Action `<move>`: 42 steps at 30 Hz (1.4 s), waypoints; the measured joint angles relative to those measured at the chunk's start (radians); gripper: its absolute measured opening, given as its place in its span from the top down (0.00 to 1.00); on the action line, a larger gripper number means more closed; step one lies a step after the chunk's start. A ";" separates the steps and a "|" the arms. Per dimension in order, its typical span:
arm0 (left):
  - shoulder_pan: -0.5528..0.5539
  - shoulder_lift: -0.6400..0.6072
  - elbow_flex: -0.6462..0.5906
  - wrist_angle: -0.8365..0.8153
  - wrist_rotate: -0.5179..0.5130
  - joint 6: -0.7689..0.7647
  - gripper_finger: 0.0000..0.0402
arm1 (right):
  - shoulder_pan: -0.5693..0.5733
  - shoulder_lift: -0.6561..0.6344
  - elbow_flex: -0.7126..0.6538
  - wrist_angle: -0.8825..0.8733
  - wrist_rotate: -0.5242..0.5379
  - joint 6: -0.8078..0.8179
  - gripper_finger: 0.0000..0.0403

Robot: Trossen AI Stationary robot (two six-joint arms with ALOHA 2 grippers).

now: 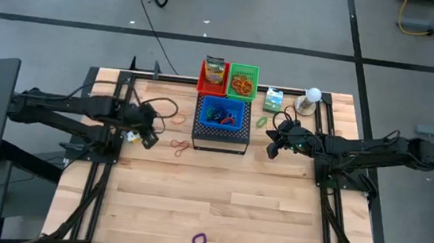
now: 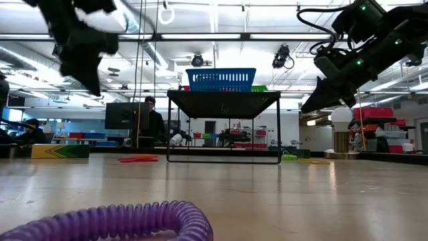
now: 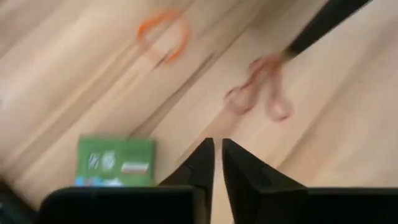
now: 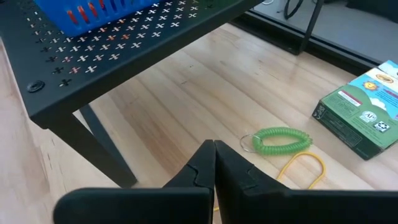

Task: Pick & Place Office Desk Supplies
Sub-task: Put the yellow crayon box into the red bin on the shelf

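the left tool (image 3: 217,146), nearly clenched and empty, hangs above a thin, floppy red rubber band (image 3: 261,87), best pinched on one strand.

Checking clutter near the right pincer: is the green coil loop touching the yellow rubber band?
Cannot tell: right wrist view shows green coil loop meeting yellow rubber band, without showing contact plainly.

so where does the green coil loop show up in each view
High view: green coil loop between the black perforated stand and the right gripper.
Low view: low green sliver right of the stand's legs.
Left wrist view: not in it.
Right wrist view: beyond the fingertips, beside a yellow band.
Shared landmark: the stand.
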 joint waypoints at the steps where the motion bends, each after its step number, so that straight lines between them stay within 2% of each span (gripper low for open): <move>1: -0.002 0.010 -0.021 -0.001 -0.011 -0.025 0.89 | 0.000 0.000 0.000 0.000 0.000 0.000 0.99; 6: 0.000 0.098 -0.103 -0.002 -0.021 -0.115 0.77 | -0.001 0.000 0.000 0.001 0.000 -0.001 0.99; 13: 0.001 0.226 -0.122 -0.032 -0.107 -0.205 0.63 | -0.001 0.000 0.000 0.006 0.000 0.001 0.99; 22: 0.001 0.382 -0.122 -0.040 -0.090 -0.202 0.57 | -0.001 0.000 0.000 0.008 0.000 0.001 0.99; 27: 0.001 0.471 -0.133 -0.019 -0.091 -0.192 0.61 | -0.001 0.000 0.000 0.009 0.000 0.001 0.99; 32: -0.002 0.509 -0.157 -0.002 -0.108 -0.206 0.68 | -0.001 0.000 0.000 0.013 0.000 0.001 0.99; 40: -0.002 0.470 -0.132 -0.027 -0.095 -0.185 0.95 | -0.001 0.000 0.000 0.027 0.000 0.000 0.99; 42: -0.001 0.459 -0.124 -0.025 -0.077 -0.183 0.98 | -0.001 0.000 0.000 0.027 0.000 -0.010 0.99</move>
